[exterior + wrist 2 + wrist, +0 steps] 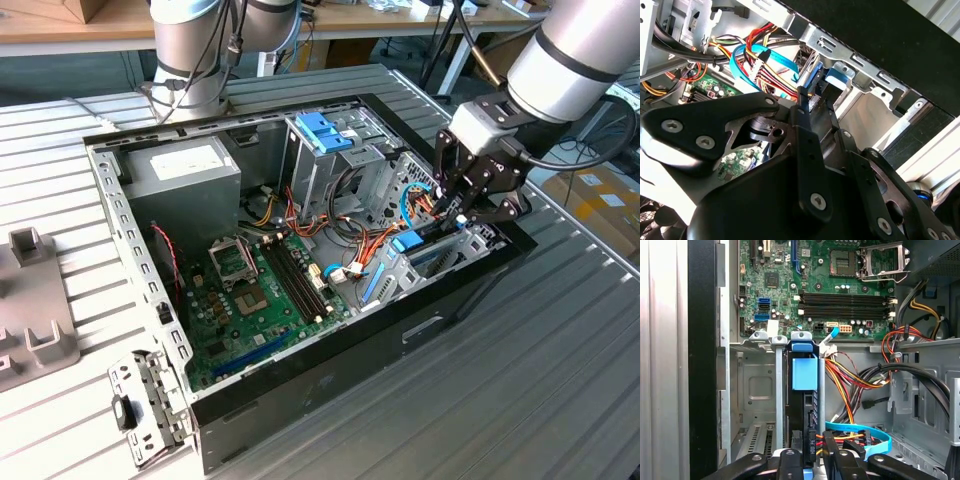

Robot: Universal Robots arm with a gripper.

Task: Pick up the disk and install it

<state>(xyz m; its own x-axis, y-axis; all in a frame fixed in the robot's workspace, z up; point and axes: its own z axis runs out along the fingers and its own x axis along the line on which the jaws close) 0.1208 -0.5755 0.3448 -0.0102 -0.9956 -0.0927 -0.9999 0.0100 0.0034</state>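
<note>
Down inside the open computer case, the gripper is straddling the rear end of the disk, its black fingers still part open on both sides of the dark edge where the connector sits, as the first wrist view shows. That disk stands on its edge in a metal bay at the corner of the case toward the exterior view's right, its bright blue frame running along the top between two grey rails. In the second wrist view the blue frame shows just past the fingertips, under a perforated steel bar. Beside the bay lies a flat light-blue cable among red, yellow and black wires. Further off is the green motherboard, and a second blue bracket on the drive cage near the arm's base
</note>
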